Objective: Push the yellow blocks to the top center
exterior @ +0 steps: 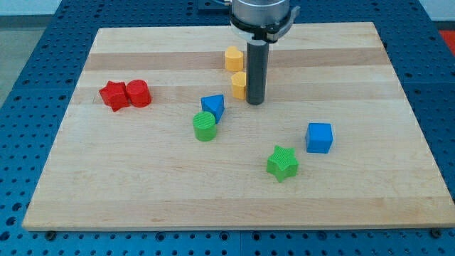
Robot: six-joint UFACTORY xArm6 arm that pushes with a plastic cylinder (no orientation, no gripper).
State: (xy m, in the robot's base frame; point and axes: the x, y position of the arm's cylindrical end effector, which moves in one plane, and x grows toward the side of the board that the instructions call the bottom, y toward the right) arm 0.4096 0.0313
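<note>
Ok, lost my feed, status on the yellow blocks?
My tip down, touching lower yellow block on its right. Upper yellow block just above, near top center. Nothing in the way.

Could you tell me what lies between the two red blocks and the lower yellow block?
Nothing: in the camera view, bare board separates the red blocks from the lower yellow block, which touches my tip.

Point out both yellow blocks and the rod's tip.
upper yellow block (233, 57), camera view, its top face
lower yellow block (239, 84), camera view, its visible left side
my tip (255, 102), camera view, the rod's very end
</note>
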